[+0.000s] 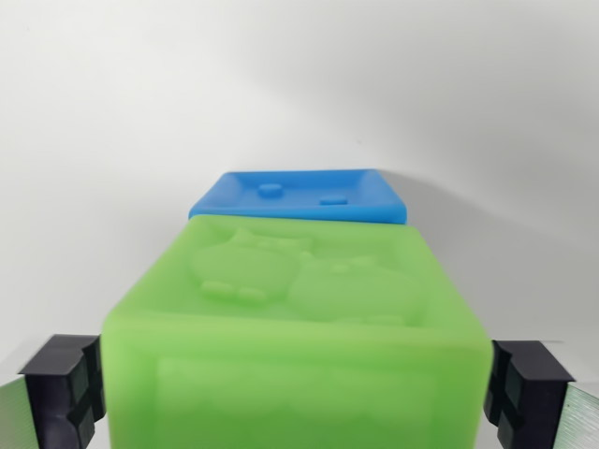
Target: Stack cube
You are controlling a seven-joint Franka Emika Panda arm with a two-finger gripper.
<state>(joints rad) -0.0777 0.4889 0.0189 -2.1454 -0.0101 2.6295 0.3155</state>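
A translucent green cube (299, 327) fills the lower middle of the wrist view, with raised shapes on its top face. My gripper (298, 388) is open around it: one black finger pad (64, 383) is beside it at the wrist view's left, the other pad (522, 383) at the right. Beyond the green cube, a blue cube (301, 195) shows only its top face and front edge; its lower part is hidden behind the green one. I cannot tell whether the two cubes touch.
A plain white surface (112, 140) spreads around and behind the cubes. A soft shadow lies to the right of the blue cube.
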